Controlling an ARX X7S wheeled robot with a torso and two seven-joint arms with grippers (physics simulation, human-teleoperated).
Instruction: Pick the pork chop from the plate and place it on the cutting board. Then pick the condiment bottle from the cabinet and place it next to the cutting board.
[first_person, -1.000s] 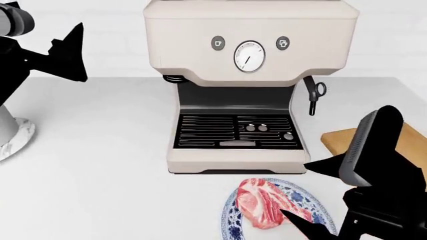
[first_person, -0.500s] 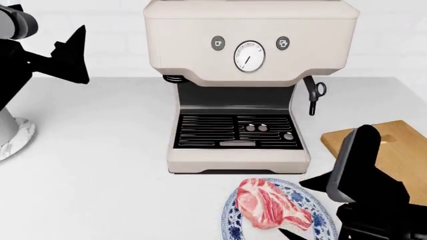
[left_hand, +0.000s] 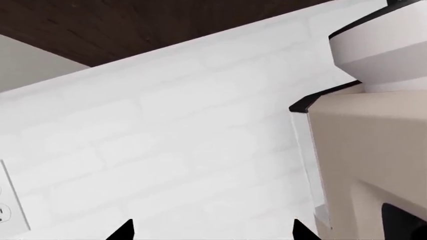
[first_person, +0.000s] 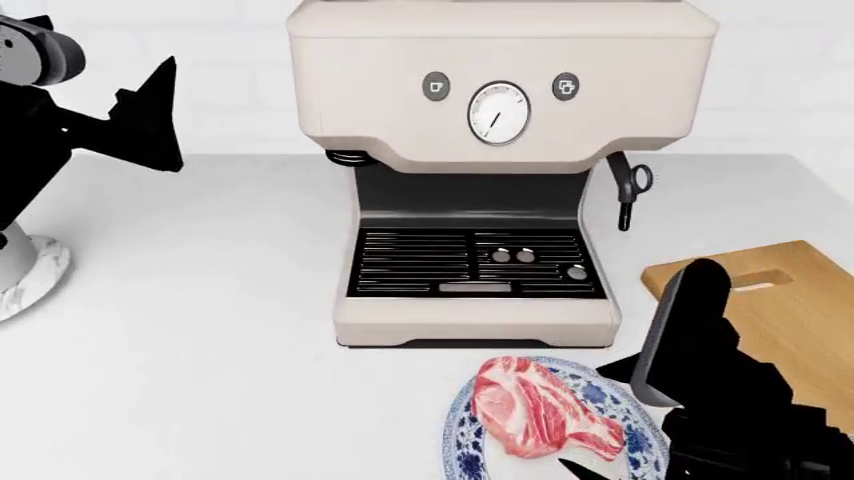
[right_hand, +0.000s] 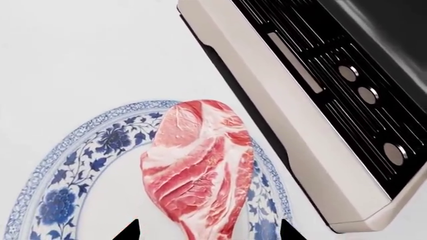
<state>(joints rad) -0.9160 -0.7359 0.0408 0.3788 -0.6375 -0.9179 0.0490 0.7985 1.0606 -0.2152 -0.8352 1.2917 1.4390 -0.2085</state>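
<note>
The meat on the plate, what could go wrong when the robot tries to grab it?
The pork chop lies close to the coffee machine, so the right claw might bump the machine's base going down. The chop is flat on the plate, so the open claw could scrape or push the plate instead of gripping the meat.

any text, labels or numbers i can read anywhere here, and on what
No words, brand names or numbers can be read in any view.
Espresso machine: two round buttons bearing small cup icons, signs rather than text.
Its round gauge: a needle only, any marks too small to read.
Plate: blue floral pattern, no lettering.
</note>
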